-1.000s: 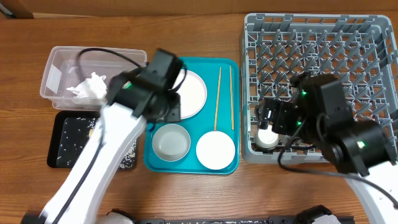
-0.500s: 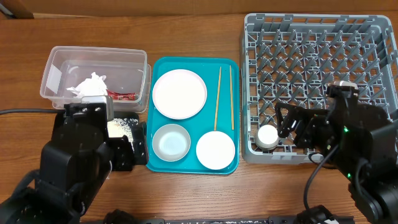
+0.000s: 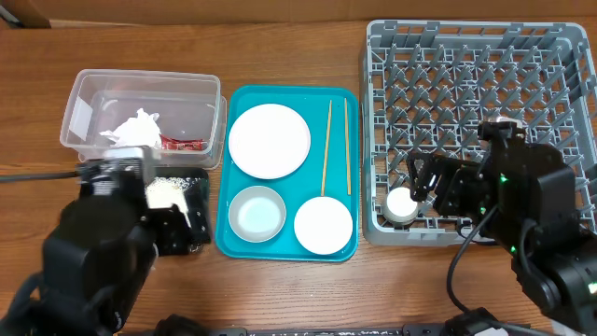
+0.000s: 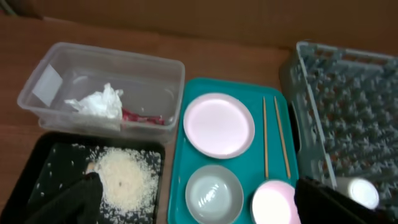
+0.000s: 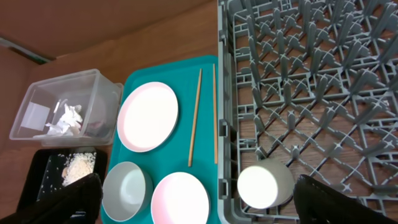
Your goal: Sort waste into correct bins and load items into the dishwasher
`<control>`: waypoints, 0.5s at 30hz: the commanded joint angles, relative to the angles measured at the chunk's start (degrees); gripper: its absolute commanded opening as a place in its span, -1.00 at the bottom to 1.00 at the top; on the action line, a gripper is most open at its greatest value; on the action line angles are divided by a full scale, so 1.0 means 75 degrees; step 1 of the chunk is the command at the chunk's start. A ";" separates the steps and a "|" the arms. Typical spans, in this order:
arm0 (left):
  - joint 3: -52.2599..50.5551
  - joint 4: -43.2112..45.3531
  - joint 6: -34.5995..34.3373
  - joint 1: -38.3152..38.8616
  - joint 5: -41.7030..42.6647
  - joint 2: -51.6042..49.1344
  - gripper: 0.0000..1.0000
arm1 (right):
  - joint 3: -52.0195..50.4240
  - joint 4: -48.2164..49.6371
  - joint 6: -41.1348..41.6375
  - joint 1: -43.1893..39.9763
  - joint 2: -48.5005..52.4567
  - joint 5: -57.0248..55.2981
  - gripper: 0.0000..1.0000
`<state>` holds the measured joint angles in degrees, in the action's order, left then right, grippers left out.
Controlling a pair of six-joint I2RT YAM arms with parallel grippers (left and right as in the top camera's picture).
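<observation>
White cup (image 5: 264, 185) in grey rack (image 5: 323, 81), between spread right fingers (image 5: 348, 202), untouched

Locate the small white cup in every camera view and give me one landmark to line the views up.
Overhead: the white cup sits right of centre, in the lower left corner of the grey rack.
Left wrist: bottom right, inside the rack.
Right wrist: bottom centre, inside the rack.
Shared landmark: the white plate on the teal tray, up and left of the cup in all three.
</observation>
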<state>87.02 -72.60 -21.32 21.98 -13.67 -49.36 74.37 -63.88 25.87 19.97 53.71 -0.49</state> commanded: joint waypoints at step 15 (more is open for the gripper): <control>-0.8486 0.8148 0.3013 -0.1241 0.2838 0.4680 1.00 | 0.0079 0.0038 -0.0026 0.0029 0.1189 -0.0125 1.00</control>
<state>31.14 -15.79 -1.39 12.99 3.46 -19.68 74.35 -63.90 25.87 19.97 61.39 -0.49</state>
